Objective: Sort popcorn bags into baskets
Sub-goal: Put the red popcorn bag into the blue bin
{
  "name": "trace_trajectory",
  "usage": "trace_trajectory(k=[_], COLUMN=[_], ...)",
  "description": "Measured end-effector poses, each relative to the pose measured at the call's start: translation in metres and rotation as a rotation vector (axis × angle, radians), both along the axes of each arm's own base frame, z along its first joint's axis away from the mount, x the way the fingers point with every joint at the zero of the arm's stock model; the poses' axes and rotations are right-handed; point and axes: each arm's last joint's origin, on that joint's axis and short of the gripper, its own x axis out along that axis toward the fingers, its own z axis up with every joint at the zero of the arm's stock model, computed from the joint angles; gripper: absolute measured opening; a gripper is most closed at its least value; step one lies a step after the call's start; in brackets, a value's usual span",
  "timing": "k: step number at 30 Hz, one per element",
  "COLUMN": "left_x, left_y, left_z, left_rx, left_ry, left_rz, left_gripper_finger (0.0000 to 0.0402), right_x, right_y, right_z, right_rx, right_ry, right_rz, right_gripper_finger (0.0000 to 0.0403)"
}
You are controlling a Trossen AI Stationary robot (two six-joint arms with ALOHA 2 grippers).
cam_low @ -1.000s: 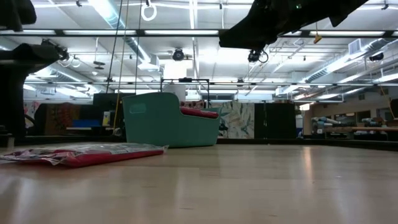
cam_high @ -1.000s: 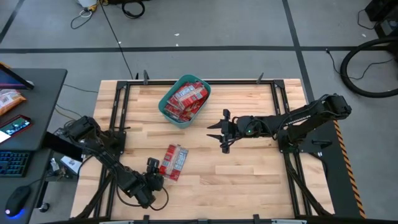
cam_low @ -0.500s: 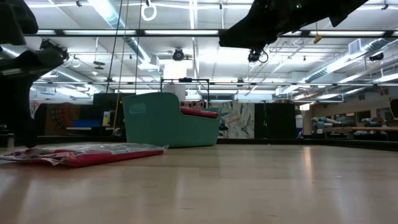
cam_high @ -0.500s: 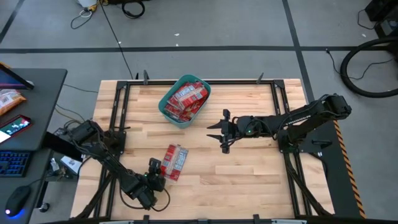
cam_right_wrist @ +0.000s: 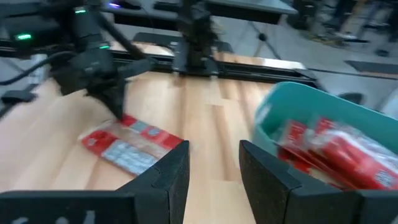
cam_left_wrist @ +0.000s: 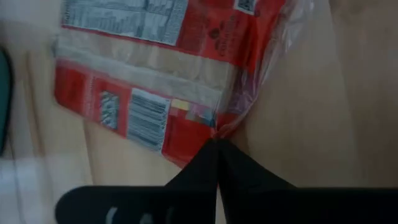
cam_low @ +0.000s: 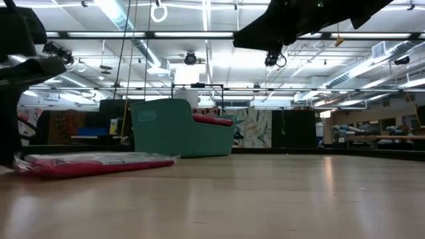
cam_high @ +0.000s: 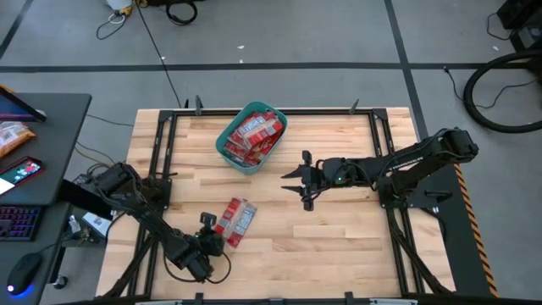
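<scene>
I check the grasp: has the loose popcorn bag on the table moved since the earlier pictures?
Yes. The bag, pinched by the left gripper, has turned slightly where it lies.

grey floor [cam_high: 339,34], ceiling strip lights [cam_low: 199,34], desk [cam_high: 42,127]

Legible text: none.

Popcorn bag [cam_left_wrist: 155,74], left wrist view, upper left of the frame: a pale panel of fine black print in lines like a nutrition table, too small and blurred to read; below it a barcode on a white patch, digits not readable.

Teal basket [cam_low: 174,129], low view, left of centre: a raised rectangular mark near the rim, no readable lettering.
</scene>
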Motion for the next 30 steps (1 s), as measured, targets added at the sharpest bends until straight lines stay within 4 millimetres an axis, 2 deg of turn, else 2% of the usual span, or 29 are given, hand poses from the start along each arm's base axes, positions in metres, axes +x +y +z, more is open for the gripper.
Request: trace_trajectory(k=[3,7,11,17,23,30], left_x=[0.001,0.008,0.014,0.02,0.028,0.037], left_y=[0.006,0.016,0.027,0.042,0.056,0.072], left_z=[0.011,0.028,0.041,0.061,0.084,0.099], left_rx=[-0.024,-0.049,-0.079,-0.106,-0.157,-0.187], left_ry=[-0.013,-0.052,-0.091,-0.145,-0.259,-0.341], left_rz=[0.022,0.043,0.082,0.097,0.117,0.141], left_gripper_finger=[0.0005,0.0003,0.0003,0.0002,0.0001,0.0001], right_x=[0.005,0.016,0.026,0.047,0.068,0.086], right_y=[0.005,0.021,0.034,0.049,0.056,0.065], right_z=[-0.008,-0.032,-0.053,-0.069,-0.079,-0.085], right_rx=[-0.009,-0.089,-0.152,-0.225,-0.257,-0.253], right_ry=[0.015,0.073,0.142,0.179,0.188,0.186], right_rz=[0.071,0.134,0.129,0.101,0.091,0.122], right_gripper_finger=[0.0144,0.0144,0.0144,0.0151,0.019,0.0248])
